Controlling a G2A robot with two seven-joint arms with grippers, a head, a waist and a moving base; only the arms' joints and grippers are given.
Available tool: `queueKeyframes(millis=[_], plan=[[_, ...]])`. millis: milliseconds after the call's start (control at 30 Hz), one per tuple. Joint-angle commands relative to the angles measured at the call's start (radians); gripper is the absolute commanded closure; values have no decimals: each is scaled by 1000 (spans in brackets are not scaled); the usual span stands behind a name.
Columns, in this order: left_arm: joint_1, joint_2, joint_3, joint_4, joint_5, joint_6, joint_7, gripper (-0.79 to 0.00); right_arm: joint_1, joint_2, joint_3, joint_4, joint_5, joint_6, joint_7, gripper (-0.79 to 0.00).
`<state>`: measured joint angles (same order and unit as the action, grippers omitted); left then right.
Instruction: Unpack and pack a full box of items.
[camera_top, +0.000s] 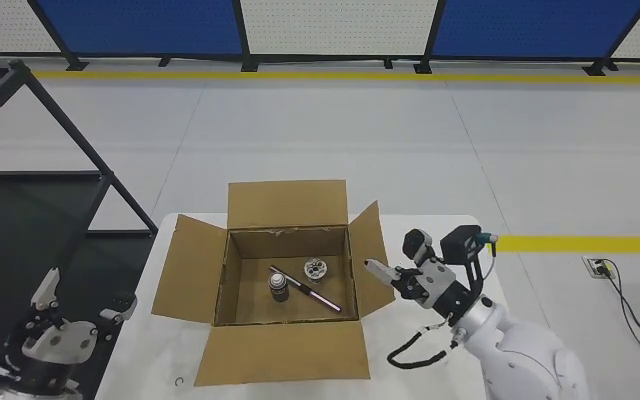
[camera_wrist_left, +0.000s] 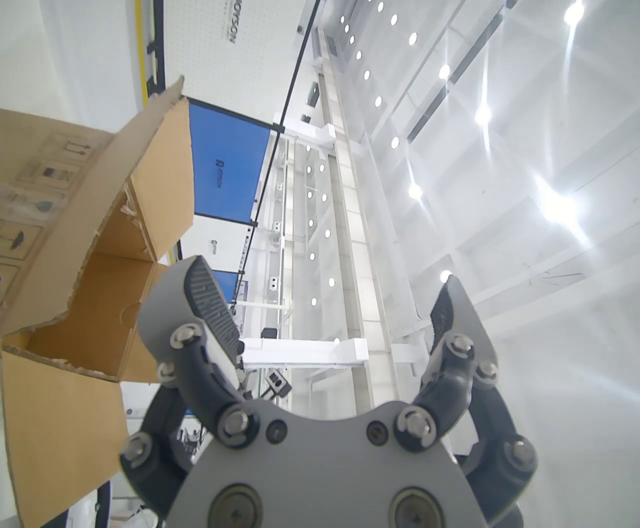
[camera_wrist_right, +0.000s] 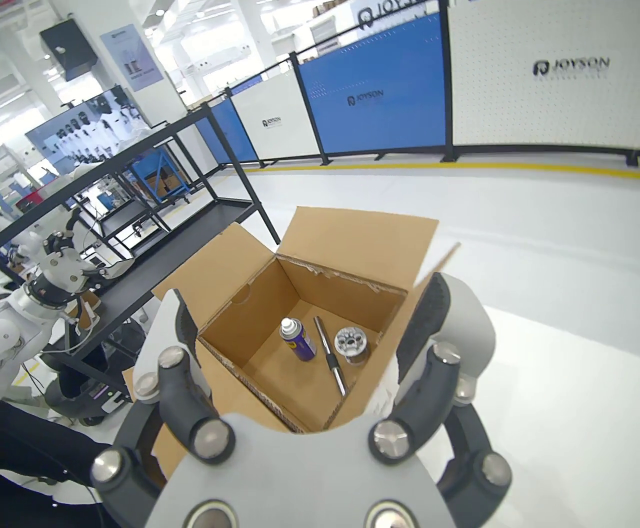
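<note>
Over the box's right flap (camera_top: 368, 255) the right gripper (camera_wrist_right: 307, 295) hangs with its 2 fingers (camera_wrist_right: 430, 310) spread wide and nothing between them, aimed roughly level and inward toward the open box (camera_wrist_right: 350, 240). All 3 items lie on the box floor, below and to the left of those fingers, with the right flap and wall between.

The rod (camera_wrist_right: 330, 357) is the nearest item. In the top view it lies flat on a diagonal, its far end toward the back-left and its near end toward the front-right corner. That long axis runs roughly crosswise to the line between the 2 fingers, so I judge they could close across it with little wrist turn once tipped down.

The round part (camera_wrist_right: 351, 345) sits just beside the rod on its back-right side. The can (camera_wrist_right: 298, 341) stands upright just beside it on the other side, farther from the gripper. Whether either touches the rod, I cannot tell.

The left gripper (camera_wrist_left: 325, 280) is high, off the left edge of the table (camera_top: 140, 350), with its fingers also wide and empty. It points upward past the box's left flap and is well apart from all 3 items. The right arm is plainly the nearer one, so the coming reach looks to be its job. The crowding around the rod is the likeliest snag.
</note>
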<state>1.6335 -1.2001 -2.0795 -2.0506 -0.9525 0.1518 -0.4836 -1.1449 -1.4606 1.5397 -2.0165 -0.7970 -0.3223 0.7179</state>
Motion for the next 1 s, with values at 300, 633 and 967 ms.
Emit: queueKeyframes(millis=[300, 633, 967], plan=[[11, 1, -16, 4, -16, -10, -54, -785, 1, 0, 1, 0, 2, 1, 4, -785], [11, 1, -16, 4, -16, -10, -54, -785, -3, 20, -1, 51, 2, 72, 124, -785], [11, 1, -16, 4, -16, -10, -54, -785, -14, 38, -1, 61, 25, 94, 165, 0]])
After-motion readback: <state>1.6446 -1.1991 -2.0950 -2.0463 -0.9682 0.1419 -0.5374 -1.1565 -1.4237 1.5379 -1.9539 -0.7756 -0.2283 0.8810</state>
